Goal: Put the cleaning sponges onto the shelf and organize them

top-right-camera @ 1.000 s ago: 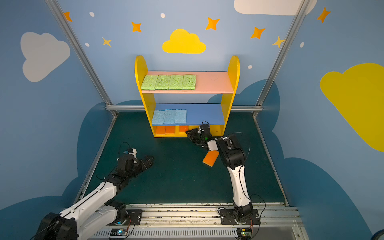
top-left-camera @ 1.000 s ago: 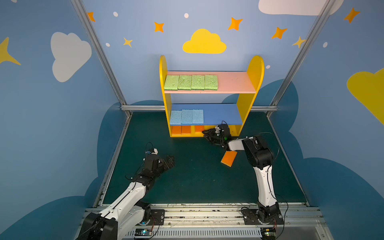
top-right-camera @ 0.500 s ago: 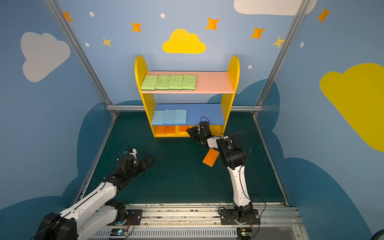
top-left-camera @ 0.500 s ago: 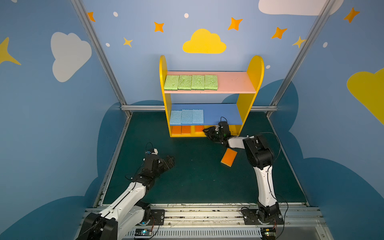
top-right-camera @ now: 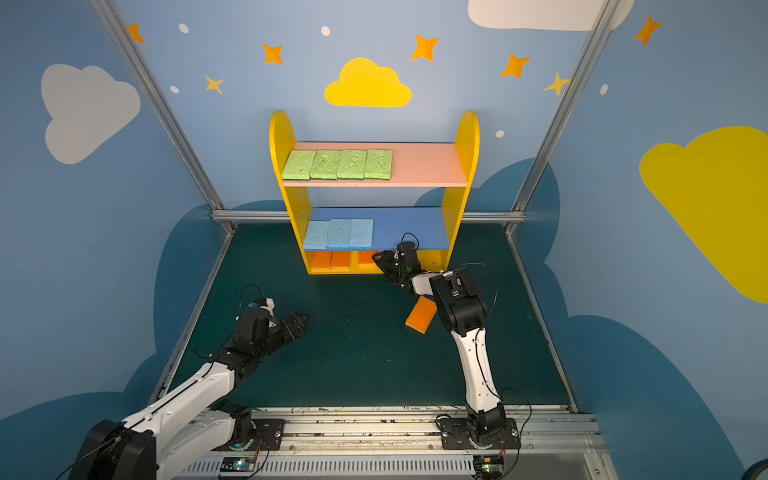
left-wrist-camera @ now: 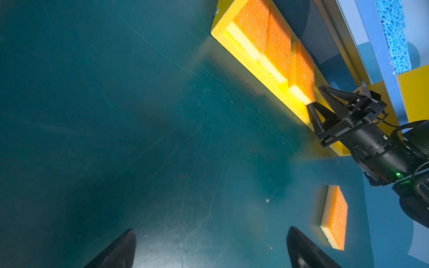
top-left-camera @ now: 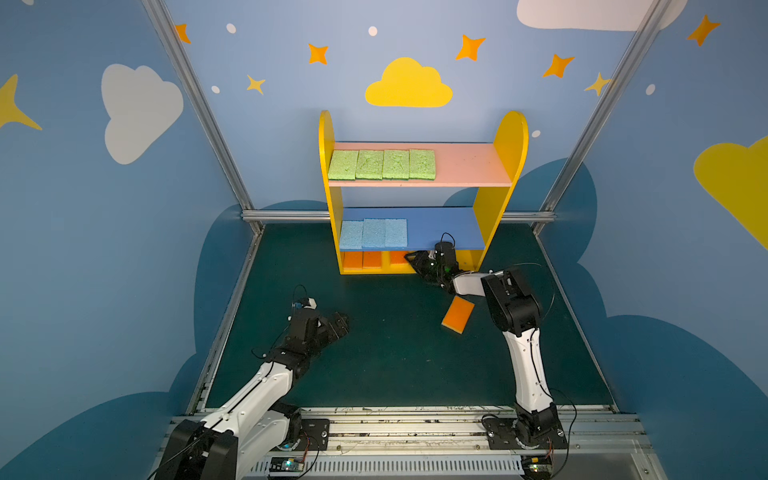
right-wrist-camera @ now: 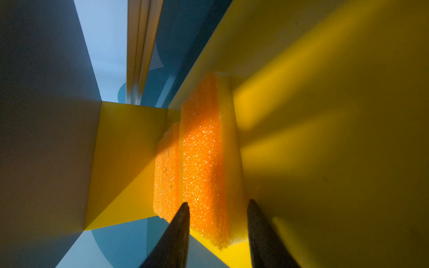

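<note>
The right gripper pinches the near end of an orange sponge, third from the left edge of the shelf base. The left gripper is spread wide over the scratched dark green mat. A loose orange sponge lies right of the mat's middle. Green sponges fill the pink board's left end, blue sponges the blue board's. Blue walls carry clouds and stars.

Orange sponge between right jaws: mostly hidden under blue board.
</note>
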`<state>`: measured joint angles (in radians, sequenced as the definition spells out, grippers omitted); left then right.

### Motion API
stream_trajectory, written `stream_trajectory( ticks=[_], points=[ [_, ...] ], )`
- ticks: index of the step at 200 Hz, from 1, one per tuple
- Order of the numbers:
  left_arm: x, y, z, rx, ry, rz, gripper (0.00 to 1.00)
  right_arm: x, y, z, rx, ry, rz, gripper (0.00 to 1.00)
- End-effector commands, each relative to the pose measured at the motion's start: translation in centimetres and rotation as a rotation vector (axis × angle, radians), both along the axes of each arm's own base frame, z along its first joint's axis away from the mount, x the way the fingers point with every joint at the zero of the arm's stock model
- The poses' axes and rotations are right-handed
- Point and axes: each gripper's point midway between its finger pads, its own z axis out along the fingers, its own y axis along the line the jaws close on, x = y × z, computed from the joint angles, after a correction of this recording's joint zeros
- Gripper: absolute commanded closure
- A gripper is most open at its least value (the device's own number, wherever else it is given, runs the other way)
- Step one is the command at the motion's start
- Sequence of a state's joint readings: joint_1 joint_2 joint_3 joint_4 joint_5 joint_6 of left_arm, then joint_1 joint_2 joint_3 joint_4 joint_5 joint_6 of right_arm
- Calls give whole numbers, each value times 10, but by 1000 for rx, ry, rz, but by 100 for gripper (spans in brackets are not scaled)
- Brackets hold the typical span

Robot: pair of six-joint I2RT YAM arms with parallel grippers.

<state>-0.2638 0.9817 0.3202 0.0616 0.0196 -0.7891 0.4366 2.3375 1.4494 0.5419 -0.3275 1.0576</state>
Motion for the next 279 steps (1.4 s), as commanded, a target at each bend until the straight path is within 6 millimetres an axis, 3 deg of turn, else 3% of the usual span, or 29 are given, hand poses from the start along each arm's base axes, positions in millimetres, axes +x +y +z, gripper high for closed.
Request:
stream_trajectory(
  ticks=[1, 45, 138, 279],
  points=[
    [0, 1, -3, 5, -2, 0, 0, 0, 2, -18, -44, 16, 1, 61],
    [0, 1, -3, 2, -1, -2, 0, -4, 0, -22, -64, 46, -5, 76],
    [-2, 2, 0, 3, -8, 1, 0, -11, 2, -17, -102, 65, 3, 98],
    [0, -2, -1, -12, 1, -5, 0, -29, 15, 18, -135, 7, 80, 100]
  ],
)
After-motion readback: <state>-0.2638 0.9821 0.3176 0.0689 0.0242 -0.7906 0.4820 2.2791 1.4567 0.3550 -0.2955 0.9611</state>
